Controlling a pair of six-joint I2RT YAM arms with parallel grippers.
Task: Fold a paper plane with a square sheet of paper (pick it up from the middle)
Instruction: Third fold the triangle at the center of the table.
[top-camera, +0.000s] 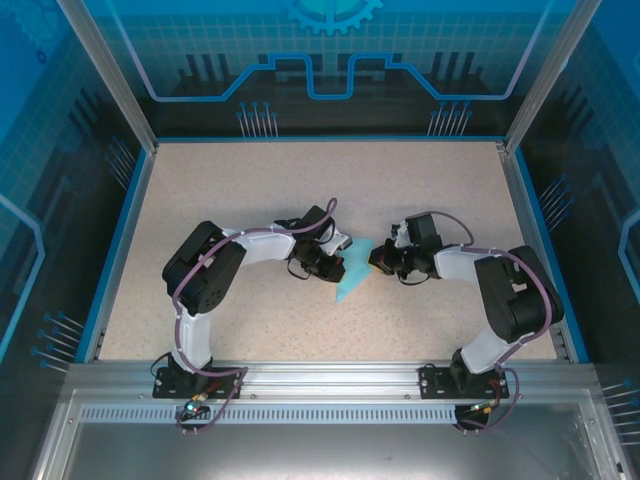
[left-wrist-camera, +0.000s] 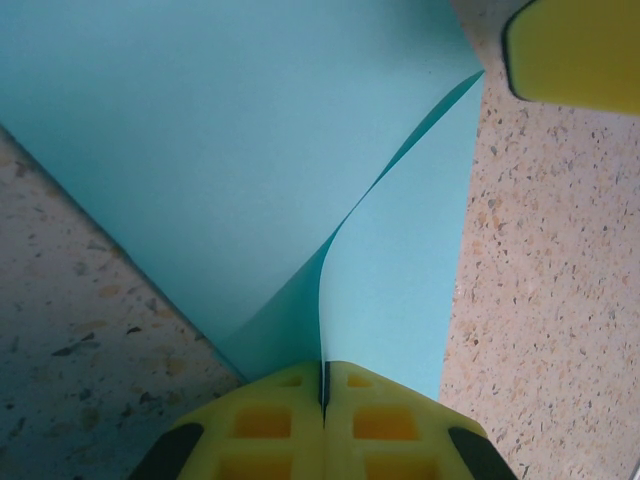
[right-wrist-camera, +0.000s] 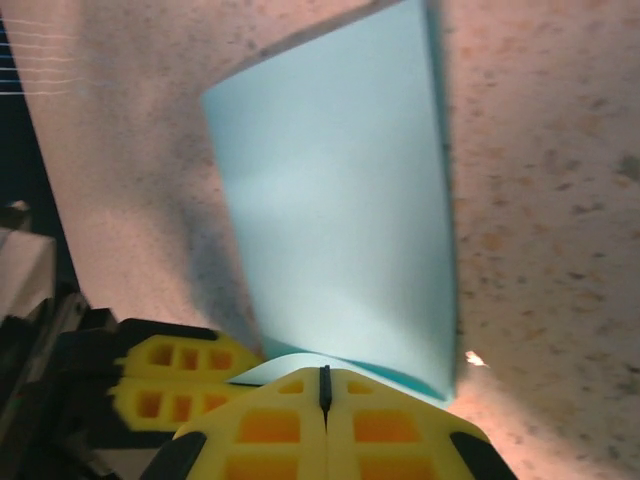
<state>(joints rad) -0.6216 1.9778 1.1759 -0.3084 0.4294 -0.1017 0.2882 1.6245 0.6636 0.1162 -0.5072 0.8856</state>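
The light-blue square sheet of paper (top-camera: 352, 278) lies partly folded on the table between both arms. My left gripper (top-camera: 338, 262) is shut on it: in the left wrist view its yellow fingertips (left-wrist-camera: 323, 385) pinch the curved fold of the sheet (left-wrist-camera: 250, 150), which rises straight out of the slit. My right gripper (top-camera: 376, 258) is shut, and one of its yellow fingers (left-wrist-camera: 575, 50) sits at the sheet's far corner. In the right wrist view the sheet (right-wrist-camera: 340, 200) spreads just beyond the right gripper (right-wrist-camera: 323, 385); no paper shows in its slit.
The speckled beige table (top-camera: 250, 190) is bordered by a blue rim and metal posts. The left gripper's fingers (right-wrist-camera: 165, 385) lie close beside my right fingertips. Both arm bases stand at the near edge.
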